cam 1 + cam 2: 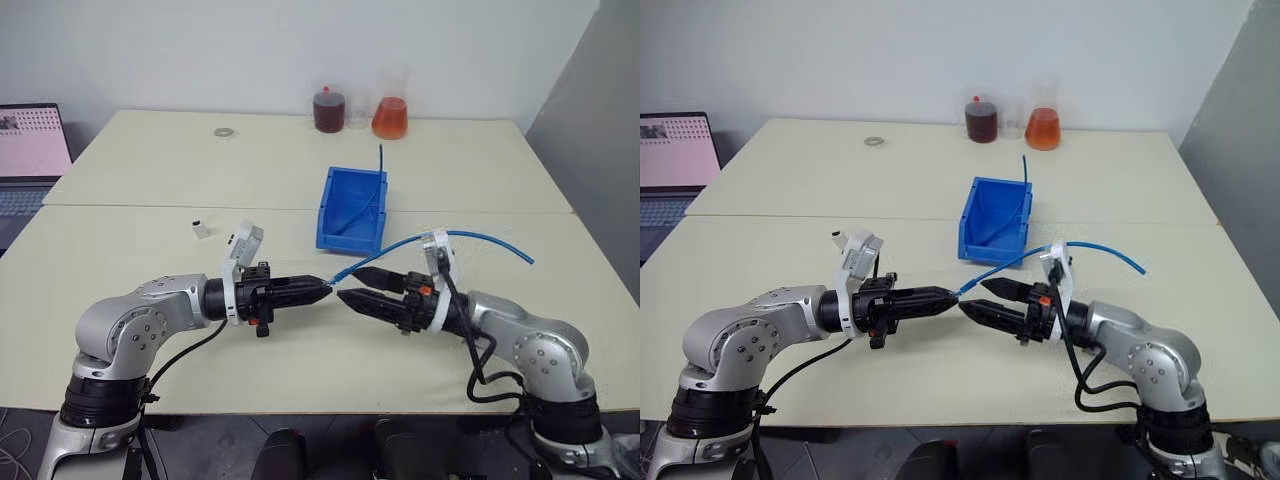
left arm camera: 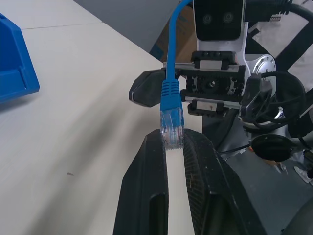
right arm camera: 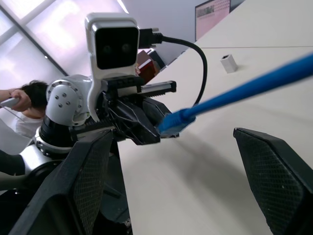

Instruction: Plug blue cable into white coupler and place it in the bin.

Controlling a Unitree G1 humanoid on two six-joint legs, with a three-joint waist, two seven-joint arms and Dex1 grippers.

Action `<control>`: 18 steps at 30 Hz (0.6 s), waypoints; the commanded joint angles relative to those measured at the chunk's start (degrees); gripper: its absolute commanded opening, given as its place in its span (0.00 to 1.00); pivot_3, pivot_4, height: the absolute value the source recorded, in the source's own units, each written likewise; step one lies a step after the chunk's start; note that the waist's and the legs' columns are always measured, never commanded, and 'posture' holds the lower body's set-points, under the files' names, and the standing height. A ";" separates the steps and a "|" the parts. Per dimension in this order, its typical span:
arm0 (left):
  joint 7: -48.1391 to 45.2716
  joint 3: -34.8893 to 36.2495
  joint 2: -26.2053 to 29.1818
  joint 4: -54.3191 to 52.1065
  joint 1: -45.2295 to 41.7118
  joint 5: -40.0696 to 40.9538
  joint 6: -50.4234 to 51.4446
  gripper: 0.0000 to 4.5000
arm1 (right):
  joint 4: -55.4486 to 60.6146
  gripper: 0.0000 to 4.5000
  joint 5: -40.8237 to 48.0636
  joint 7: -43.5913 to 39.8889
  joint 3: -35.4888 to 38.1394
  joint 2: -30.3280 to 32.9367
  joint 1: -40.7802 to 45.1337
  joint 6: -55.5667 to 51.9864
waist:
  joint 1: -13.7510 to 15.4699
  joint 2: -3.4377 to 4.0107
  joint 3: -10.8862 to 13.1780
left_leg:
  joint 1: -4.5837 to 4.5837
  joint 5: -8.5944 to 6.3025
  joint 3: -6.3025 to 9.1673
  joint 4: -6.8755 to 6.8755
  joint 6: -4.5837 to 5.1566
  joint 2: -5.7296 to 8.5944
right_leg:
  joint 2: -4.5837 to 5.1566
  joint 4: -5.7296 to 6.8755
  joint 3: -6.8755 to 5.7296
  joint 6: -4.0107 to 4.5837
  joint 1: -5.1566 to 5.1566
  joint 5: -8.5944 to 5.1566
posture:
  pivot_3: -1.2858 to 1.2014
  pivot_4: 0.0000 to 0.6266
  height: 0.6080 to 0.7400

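My left gripper (image 1: 326, 288) is shut on the pale clear plug (image 2: 172, 128) of the blue cable (image 1: 480, 237), held level above the table. From the plug the cable arcs up and right over my right arm, its free end in the air. My right gripper (image 1: 351, 285) faces the left one tip to tip, open, both its fingers below the cable just behind the plug, holding nothing. The white coupler (image 1: 201, 229) stands alone on the table, behind the left arm. The bin (image 1: 350, 208), a blue tray, sits at mid table beyond both grippers.
Another thin blue cable (image 1: 381, 160) sticks up out of the bin. Two flasks, dark red (image 1: 329, 108) and orange (image 1: 390, 115), stand at the far edge, with a small ring (image 1: 223, 132) nearby. A laptop (image 1: 30, 150) is at far left. A person (image 3: 19, 98) is behind the robot.
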State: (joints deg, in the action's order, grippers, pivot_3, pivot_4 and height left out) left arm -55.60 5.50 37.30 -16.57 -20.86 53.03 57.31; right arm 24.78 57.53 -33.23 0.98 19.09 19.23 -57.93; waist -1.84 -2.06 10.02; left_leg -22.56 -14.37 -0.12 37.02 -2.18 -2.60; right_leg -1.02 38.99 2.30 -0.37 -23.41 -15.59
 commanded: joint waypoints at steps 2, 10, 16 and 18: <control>1.22 2.12 0.01 -2.40 0.11 2.89 0.16 0.04 | 0.50 0.93 3.21 1.26 0.29 -0.73 1.30 -0.84 | 0.00 0.00 0.00 | -0.01 0.00 0.00 0.00 0.00 0.00 | 0.00 0.00 0.01 0.00 -0.01 0.00 | 0.52 0.24 1.00; 2.48 2.17 0.15 -3.37 0.61 4.07 -0.29 0.04 | -0.30 0.93 4.69 2.67 0.30 -1.70 1.70 -0.95 | -0.01 0.00 0.00 | -0.01 0.00 -0.01 -0.01 0.00 0.01 | 0.00 0.00 0.01 0.00 -0.02 0.00 | 0.52 0.24 1.00; 3.17 2.23 0.00 -3.41 0.75 4.91 -0.46 0.04 | -1.74 0.93 4.92 3.12 0.58 -2.49 2.45 -0.32 | -0.01 0.00 0.00 | -0.02 0.00 -0.01 -0.02 0.00 0.01 | 0.00 0.00 0.02 0.00 -0.04 0.00 | 0.52 0.24 1.00; 3.46 2.31 -0.08 -3.50 0.80 5.13 -0.47 0.04 | -1.98 0.84 5.20 3.22 0.80 -2.64 2.49 -0.25 | -0.01 0.00 0.00 | -0.02 0.00 -0.02 -0.01 0.00 0.01 | 0.00 0.00 0.02 0.00 -0.04 0.00 | 0.52 0.24 1.00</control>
State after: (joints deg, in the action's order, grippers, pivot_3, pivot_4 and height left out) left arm -52.36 6.15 37.29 -17.97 -20.03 56.42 57.33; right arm 22.08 60.99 -29.90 0.83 16.82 20.92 -59.09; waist -1.85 -2.06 10.02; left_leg -22.59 -14.37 -0.14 37.01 -2.18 -2.59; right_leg -1.02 38.99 2.32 -0.36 -23.45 -15.59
